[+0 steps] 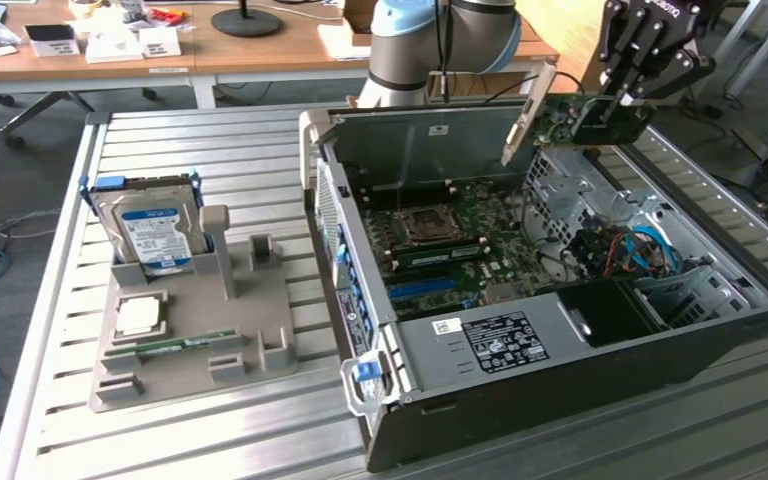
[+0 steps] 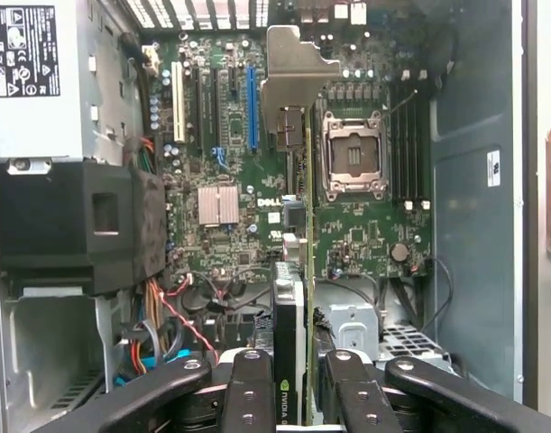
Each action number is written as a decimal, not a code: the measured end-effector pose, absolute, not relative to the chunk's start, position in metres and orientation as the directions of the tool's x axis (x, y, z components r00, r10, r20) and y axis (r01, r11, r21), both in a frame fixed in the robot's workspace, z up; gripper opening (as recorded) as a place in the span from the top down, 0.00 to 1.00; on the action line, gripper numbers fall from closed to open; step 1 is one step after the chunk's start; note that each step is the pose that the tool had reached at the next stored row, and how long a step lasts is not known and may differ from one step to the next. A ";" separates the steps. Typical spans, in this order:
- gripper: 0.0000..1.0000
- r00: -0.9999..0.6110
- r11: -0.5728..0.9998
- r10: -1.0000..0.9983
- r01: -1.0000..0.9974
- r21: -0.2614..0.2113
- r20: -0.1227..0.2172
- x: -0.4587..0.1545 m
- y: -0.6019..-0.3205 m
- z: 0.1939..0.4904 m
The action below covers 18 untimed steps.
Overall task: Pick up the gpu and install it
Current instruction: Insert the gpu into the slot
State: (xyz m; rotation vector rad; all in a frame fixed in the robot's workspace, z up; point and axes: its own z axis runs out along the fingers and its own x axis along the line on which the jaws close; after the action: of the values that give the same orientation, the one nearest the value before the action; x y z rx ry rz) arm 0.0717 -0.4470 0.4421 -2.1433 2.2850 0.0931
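Silvery metal gpu (image 1: 564,120) bracket, metal table (image 1: 197,440)

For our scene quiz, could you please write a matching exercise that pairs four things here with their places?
1 gpu
2 hard drive
3 processor socket
4 memory stick

A upright in the grey holder
B on the motherboard inside the open case
C lying low in the grey holder
D in the gripper, above the case

Pairs: 1-D, 2-A, 3-B, 4-C
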 end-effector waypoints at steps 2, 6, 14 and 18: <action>0.73 -0.065 0.063 -0.997 -0.997 0.038 -0.046 0.069 -0.447 0.442; 0.73 -0.065 0.063 -0.997 -0.997 0.038 -0.046 0.066 -0.447 0.442; 0.73 -0.065 0.063 -0.997 -0.997 0.038 -0.046 0.066 -0.447 0.442; 0.73 -0.065 0.063 -0.997 -0.997 0.038 -0.046 0.066 -0.447 0.442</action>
State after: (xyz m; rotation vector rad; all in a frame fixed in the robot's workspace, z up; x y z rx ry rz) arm 0.0657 -0.4471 0.4420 -2.1429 2.2854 0.0931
